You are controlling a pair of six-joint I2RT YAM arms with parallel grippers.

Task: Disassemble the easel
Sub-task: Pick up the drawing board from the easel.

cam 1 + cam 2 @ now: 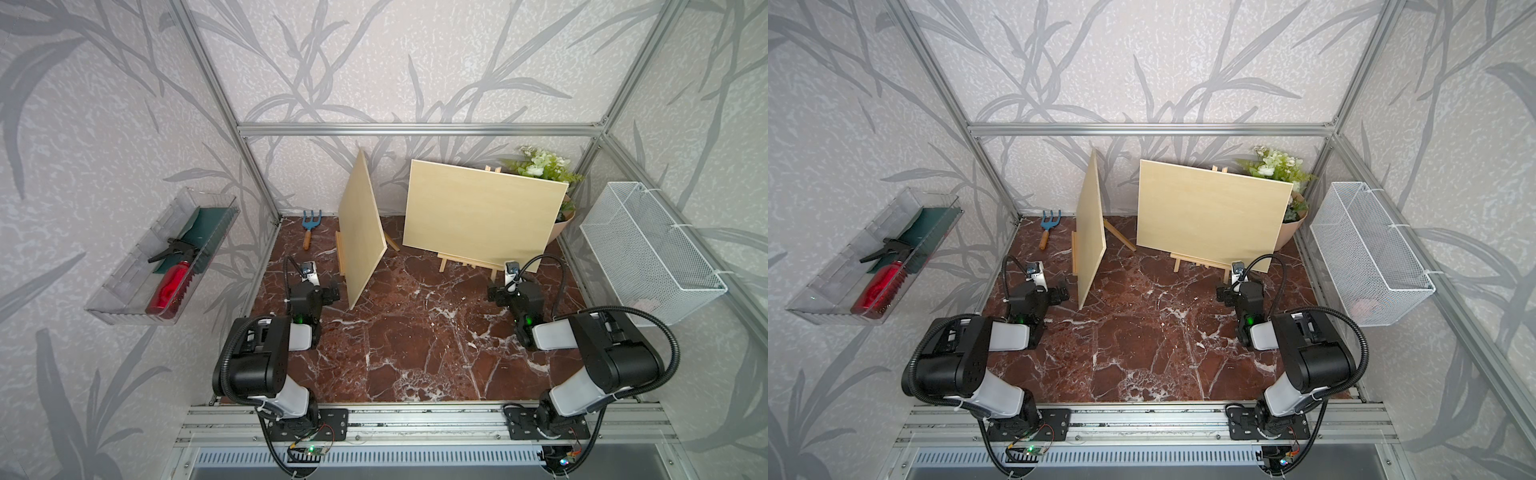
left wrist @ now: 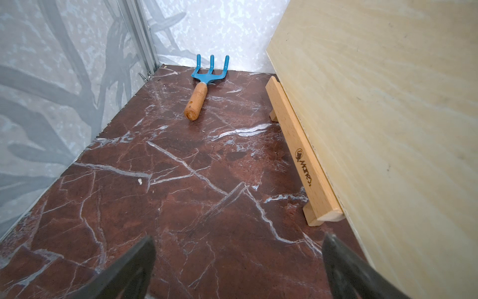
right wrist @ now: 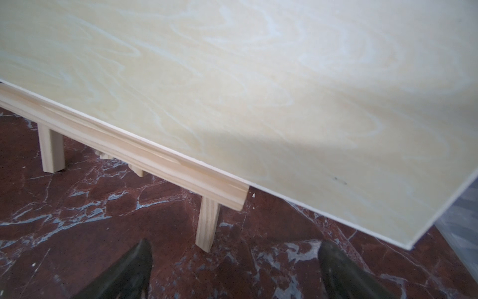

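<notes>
Easel (image 3: 129,147) stands just beyond the right gripper (image 3: 234,248).

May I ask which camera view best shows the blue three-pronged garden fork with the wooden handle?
The left wrist view shows the blue garden fork whole and sharp. Both top views show it small and distant; the right wrist view lacks it.

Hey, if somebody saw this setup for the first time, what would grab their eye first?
Two pale wooden boards at the back of the marble table: the right board faces forward on its easel, the left board stands nearly edge-on. Then the red spray bottle in the clear tray on the left wall.
</notes>
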